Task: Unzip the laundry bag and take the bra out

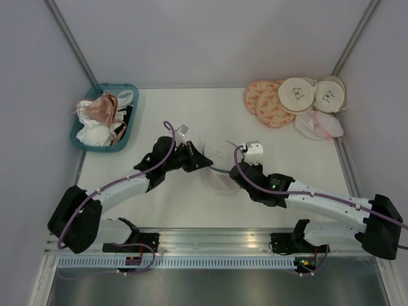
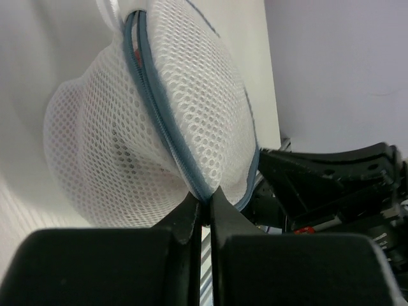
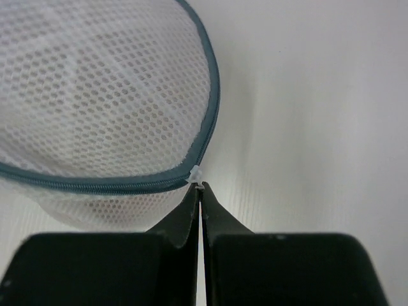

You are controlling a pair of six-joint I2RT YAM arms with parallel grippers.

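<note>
Pinching laundry bag [image 2: 115, 153]: left jaws on zippered rim [image 2: 167, 134], right jaws on zipper pull [image 3: 196, 174].

The centre of the white table [image 1: 191, 115] is occupied by the translucent white mesh laundry bag [image 1: 220, 167], closed in on both sides by the left pincer [image 2: 203, 207] and the right pincer [image 3: 199, 191]. The far corners are blocked by a teal plastic basket [image 1: 95, 148] and round pouches [image 1: 296, 95]; open table is left between them.

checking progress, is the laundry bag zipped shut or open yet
Partly open: on the laundry bag the zipper tapes part in a gap, with the white pull at the right gripper tips.
</note>
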